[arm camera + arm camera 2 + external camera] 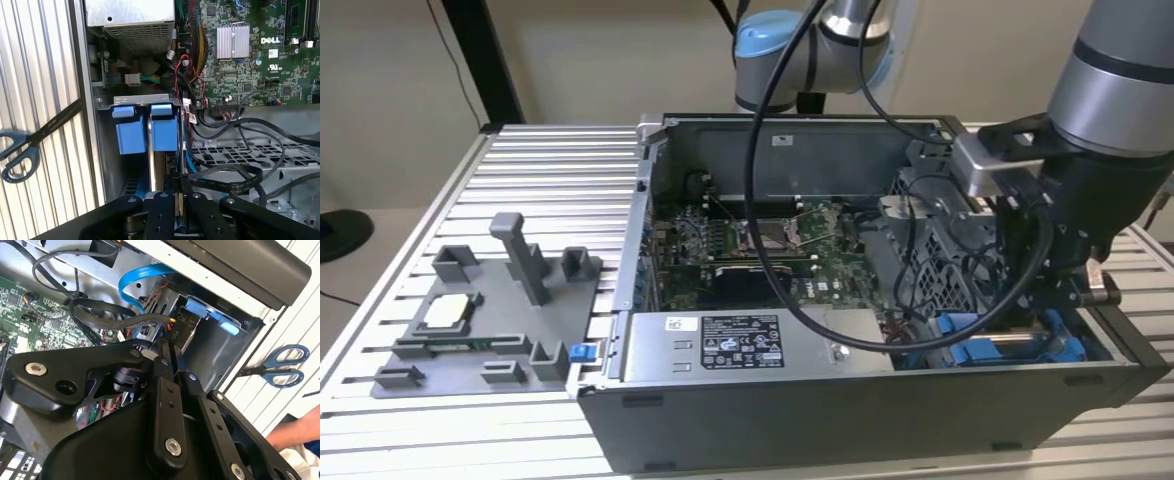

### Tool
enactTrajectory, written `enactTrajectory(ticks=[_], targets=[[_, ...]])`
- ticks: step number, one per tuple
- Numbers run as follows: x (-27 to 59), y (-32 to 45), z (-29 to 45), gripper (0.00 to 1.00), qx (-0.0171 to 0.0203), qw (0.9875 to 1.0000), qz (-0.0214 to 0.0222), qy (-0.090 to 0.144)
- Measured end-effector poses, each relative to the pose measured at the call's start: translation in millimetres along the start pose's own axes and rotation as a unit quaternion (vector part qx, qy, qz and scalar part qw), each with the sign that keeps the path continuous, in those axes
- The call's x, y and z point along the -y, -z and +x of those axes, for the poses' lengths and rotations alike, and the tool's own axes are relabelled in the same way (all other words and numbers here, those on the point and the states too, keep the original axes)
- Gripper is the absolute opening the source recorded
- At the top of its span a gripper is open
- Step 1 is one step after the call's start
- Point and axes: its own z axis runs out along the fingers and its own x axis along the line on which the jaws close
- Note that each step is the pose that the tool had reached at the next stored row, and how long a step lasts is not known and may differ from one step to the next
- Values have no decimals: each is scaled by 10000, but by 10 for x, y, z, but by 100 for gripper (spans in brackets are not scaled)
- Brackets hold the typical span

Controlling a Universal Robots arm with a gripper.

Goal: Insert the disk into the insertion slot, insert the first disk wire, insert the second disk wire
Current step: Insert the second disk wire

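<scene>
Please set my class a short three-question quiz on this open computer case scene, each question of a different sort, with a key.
1. True or false: the scissors lie inside the computer case.
2. Where is the gripper? A: above the table, outside the case. B: down inside the case, by the insertion slot with its blue plastic parts. C: raised high, well clear of the case.
3. In the second wrist view, what colour is the flat cable that loops near the case wall?

Key:
1. False: they lie on the ribbed table, outside the case wall.
2. B.
3. Blue.
</scene>
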Motion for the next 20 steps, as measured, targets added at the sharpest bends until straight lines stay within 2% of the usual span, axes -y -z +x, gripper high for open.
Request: enactTrajectory(ticks=[14,15,20], targets=[[-4,-39,6,0,2,10000,0,13],[-4,-41,6,100,4,10000,0,13],[0,-8,6,100,3,10000,0,13]])
